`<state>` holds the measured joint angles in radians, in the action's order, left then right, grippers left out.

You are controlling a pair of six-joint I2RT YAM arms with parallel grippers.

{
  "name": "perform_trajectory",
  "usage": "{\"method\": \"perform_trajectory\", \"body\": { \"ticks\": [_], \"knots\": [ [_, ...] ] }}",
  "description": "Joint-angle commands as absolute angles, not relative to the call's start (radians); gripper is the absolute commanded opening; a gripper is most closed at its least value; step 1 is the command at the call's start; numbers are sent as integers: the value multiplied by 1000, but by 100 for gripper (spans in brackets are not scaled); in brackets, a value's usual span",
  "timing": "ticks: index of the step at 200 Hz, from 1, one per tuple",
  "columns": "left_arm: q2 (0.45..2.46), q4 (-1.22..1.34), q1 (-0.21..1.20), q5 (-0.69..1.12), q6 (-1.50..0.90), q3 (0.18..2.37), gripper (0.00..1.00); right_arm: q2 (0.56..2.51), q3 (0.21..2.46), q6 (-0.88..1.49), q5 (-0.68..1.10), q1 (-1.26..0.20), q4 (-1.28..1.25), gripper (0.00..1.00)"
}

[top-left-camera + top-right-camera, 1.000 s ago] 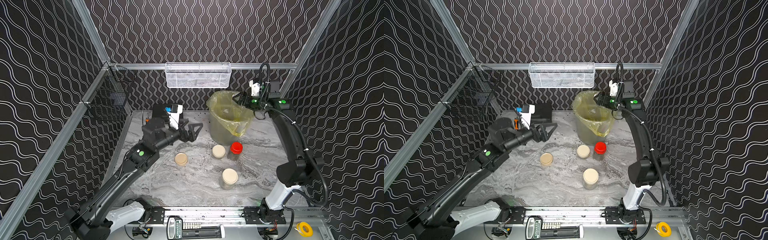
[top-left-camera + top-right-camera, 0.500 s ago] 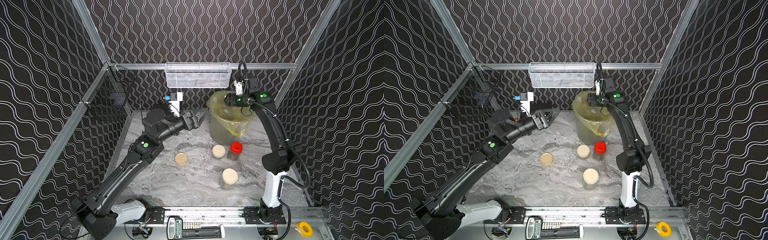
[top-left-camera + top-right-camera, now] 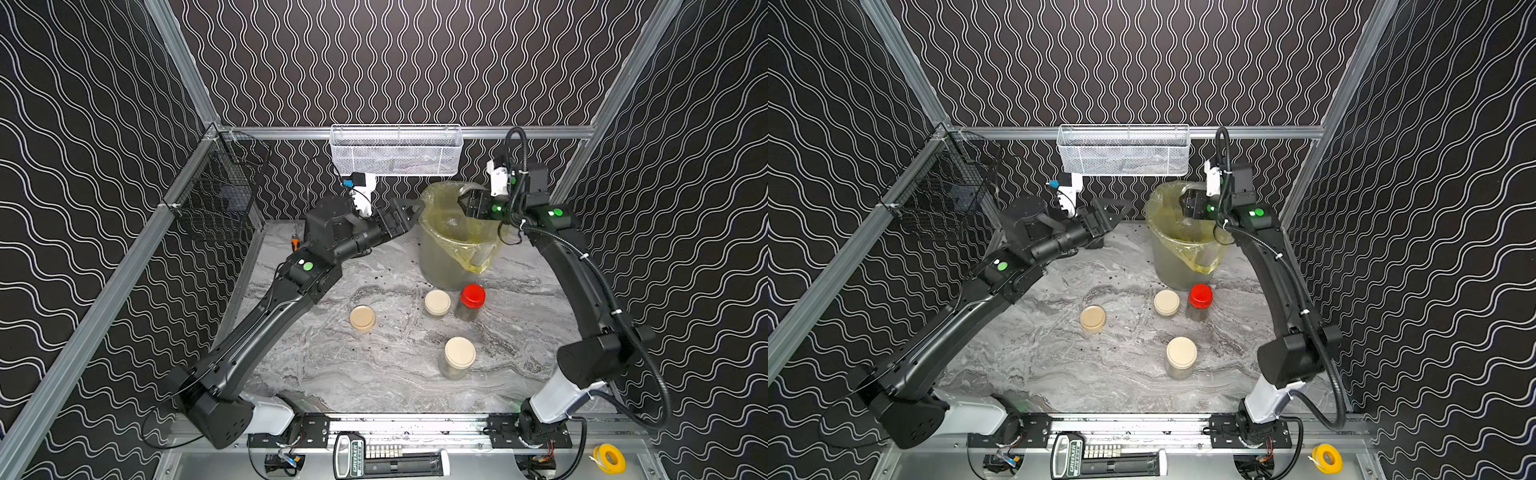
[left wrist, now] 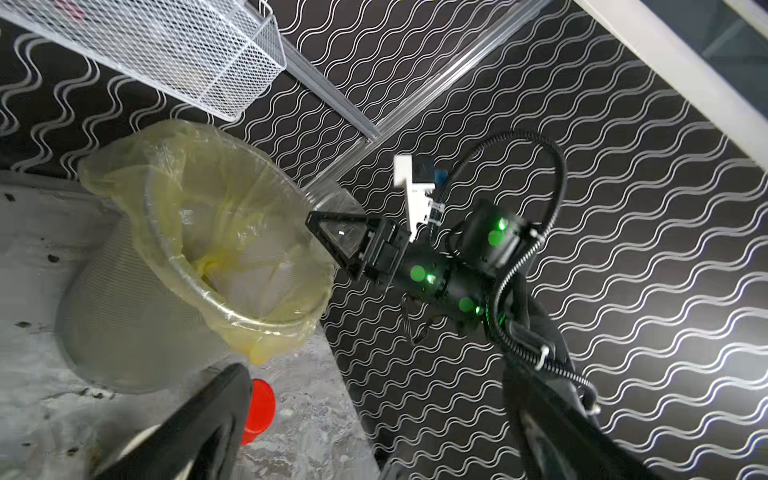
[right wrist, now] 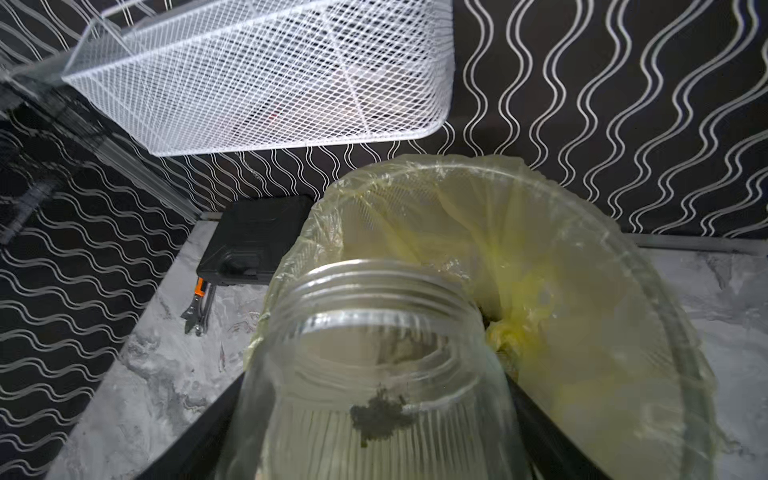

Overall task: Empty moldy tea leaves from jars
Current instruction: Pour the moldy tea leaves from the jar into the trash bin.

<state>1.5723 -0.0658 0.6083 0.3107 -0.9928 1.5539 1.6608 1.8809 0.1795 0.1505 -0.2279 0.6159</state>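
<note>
Tea leaves [image 5: 380,417] stick in a small clump inside the open jar [image 5: 374,353]. Right pincer [image 3: 467,200] holds that jar tipped over the bin [image 3: 440,266] near the desk's [image 3: 374,374] back edge. Left pincer [image 3: 410,209] is wide, empty.

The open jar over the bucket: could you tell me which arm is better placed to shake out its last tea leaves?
Right, likely: the right gripper holds the lidless jar over the bucket, tea leaves clinging inside. The left gripper is open and empty beside it.
</note>
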Motion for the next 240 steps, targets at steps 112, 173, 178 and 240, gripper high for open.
{"method": "perform_trajectory", "body": {
  "ticks": [112,173,178,240],
  "knots": [
    [1933,-39,660,293,-1306,1933,99,1384,1504,90,545,-215,46,0],
    [1994,51,702,319,-1318,1970,99,1387,1513,83,640,-216,36,0],
    [1996,50,705,318,-1314,1971,99,1388,1513,83,643,-215,35,0],
    [2008,31,719,335,-1323,1951,99,1366,1492,63,622,-216,3,0]
  ]
}}
